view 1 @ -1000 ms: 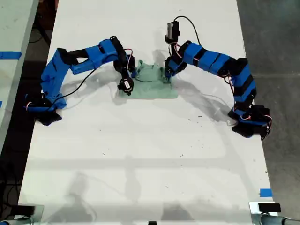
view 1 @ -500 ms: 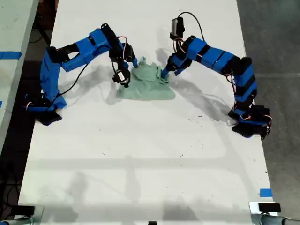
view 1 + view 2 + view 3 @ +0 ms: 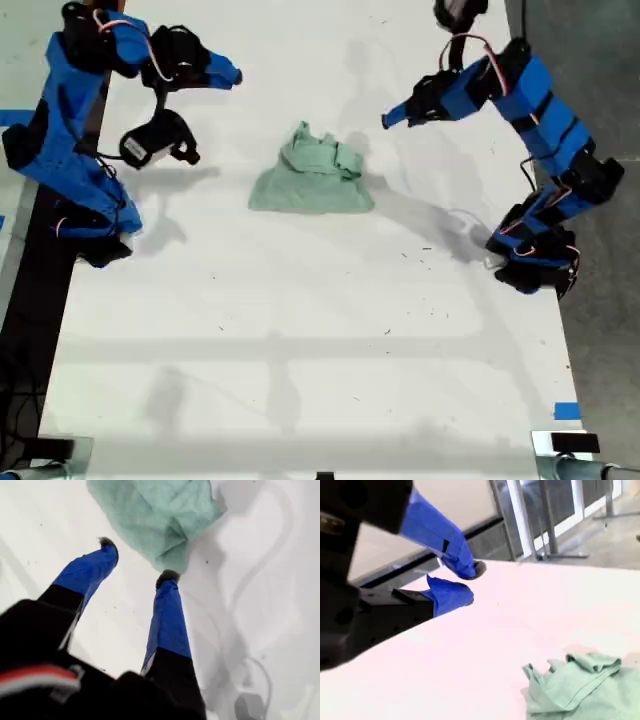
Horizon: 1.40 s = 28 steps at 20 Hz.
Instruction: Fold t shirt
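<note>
**Sam:** What do you see first, close to us?

**Robot:** The white worktop (image 3: 300, 380), bare on the near side. A bit farther back are the feet of my two arms, one at each side of the exterior view.

**Sam:** And the t shirt?

**Robot:** The t shirt (image 3: 312, 180) lies past that, in the middle of the worktop. It is a small green heap. It is flat along the near edge and bunched up on the far side. Its long way runs from the exterior view's left to its right.

**Sam:** Where are your tools?

**Robot:** Farther back still, and up in the air. My first tool (image 3: 385, 120) is on the exterior view's right. It is spread wide and holds nothing. It points down at the shirt's bunched far corner, which is just ahead of the tips. My second tool (image 3: 232, 76) is on the exterior view's left, high up. It has only a small gap and it is empty too. The shirt is well off to its side.

**Sam:** Which one is nearer?

**Robot:** I think the first one is. It would need to come down and in toward the shirt.

**Sam:** What changed?

**Robot:** Half a second ago both tools were down at the shirt's far edge. Now both have let go and lifted away. The shirt has stayed in the same spot.
</note>
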Each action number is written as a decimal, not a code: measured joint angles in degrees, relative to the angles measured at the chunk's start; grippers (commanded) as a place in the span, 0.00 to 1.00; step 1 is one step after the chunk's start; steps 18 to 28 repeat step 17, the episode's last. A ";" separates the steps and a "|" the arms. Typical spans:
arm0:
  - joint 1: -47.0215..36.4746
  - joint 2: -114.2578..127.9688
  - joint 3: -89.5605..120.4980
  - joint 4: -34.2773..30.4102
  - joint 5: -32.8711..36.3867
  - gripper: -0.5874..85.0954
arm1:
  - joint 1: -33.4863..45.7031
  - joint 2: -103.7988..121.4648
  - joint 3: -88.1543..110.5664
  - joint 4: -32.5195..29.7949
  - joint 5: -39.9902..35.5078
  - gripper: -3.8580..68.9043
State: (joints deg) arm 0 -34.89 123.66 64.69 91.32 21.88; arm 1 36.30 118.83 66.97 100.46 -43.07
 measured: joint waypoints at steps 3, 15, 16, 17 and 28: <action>4.66 15.21 7.56 0.00 -3.60 0.01 | -5.19 18.63 11.87 0.00 3.96 0.12; 27.33 79.10 79.54 -15.64 -24.26 0.00 | -22.85 72.33 61.35 -5.45 14.77 0.07; 29.18 80.68 86.13 -16.79 -24.96 0.00 | -25.31 77.96 67.50 -7.91 15.73 0.07; 31.11 81.56 92.29 -19.34 -25.22 0.00 | -28.12 80.16 72.95 -9.40 16.87 0.07; 31.11 81.56 92.29 -19.34 -25.22 0.00 | -28.12 80.16 72.95 -9.40 16.87 0.07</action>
